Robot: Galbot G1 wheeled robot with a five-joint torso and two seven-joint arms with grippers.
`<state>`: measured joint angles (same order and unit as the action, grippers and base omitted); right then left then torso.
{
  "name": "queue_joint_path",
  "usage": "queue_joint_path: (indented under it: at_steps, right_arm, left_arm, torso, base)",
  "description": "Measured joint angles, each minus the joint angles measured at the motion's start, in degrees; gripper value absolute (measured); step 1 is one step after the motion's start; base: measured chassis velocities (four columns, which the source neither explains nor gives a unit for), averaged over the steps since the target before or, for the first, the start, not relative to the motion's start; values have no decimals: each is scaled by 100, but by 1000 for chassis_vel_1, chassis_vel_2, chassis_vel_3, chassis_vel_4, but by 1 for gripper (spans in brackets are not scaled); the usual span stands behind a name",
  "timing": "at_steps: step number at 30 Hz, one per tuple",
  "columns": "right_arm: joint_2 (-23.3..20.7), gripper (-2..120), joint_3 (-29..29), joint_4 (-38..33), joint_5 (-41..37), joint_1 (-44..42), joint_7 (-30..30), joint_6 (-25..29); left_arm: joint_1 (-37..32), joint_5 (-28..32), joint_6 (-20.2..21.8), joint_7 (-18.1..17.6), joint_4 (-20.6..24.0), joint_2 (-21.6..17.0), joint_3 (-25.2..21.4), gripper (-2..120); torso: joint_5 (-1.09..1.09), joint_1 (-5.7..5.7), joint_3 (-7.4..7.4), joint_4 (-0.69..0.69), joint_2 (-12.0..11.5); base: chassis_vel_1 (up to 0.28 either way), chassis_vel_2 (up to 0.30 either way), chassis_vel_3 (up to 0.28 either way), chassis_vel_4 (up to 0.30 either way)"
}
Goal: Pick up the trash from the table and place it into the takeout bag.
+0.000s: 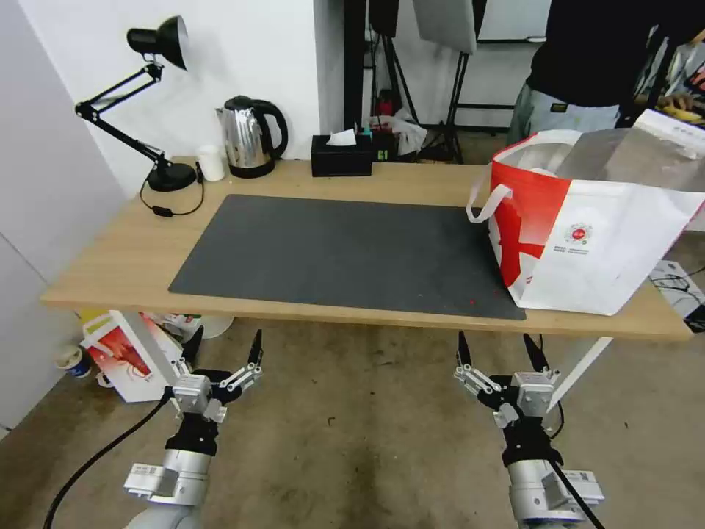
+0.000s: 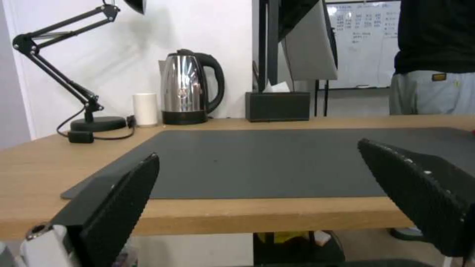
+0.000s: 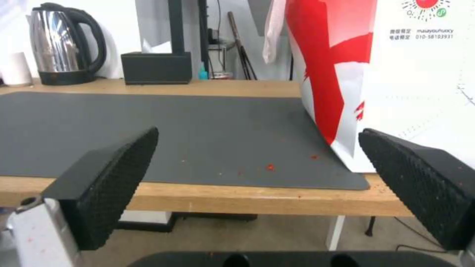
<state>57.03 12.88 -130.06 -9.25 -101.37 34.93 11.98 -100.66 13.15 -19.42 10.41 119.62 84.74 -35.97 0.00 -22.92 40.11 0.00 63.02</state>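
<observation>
Left gripper (image 1: 224,347): jaws released, parked below the surface's near edge.
Right gripper (image 1: 497,351): likewise released, holding nothing.
Surface (image 1: 110,257): no bowls on it, a white cup by the kettle.
Takeout bag (image 1: 609,242): upright at the right end; clearing looks done.

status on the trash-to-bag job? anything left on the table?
Looks done or nearly: no bowls lie on the table or its dark mat, though a white cup stands by the kettle; a white rim shows inside the takeout bag, contents otherwise hidden. Nothing in hand: left gripper and right gripper hang open below the table's front edge. Only red specks remain on the mat.
</observation>
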Motion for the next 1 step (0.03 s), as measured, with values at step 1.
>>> queue_joint_path:
  at_steps: [1]
  right_arm:
    - [0, 100, 0, 0, 0, 0, 0, 0]
  left_arm:
    - [0, 0, 0, 0, 0, 0, 0, 100]
  torso:
    - [0, 0, 0, 0, 0]
  base:
    - [0, 0, 0, 0]
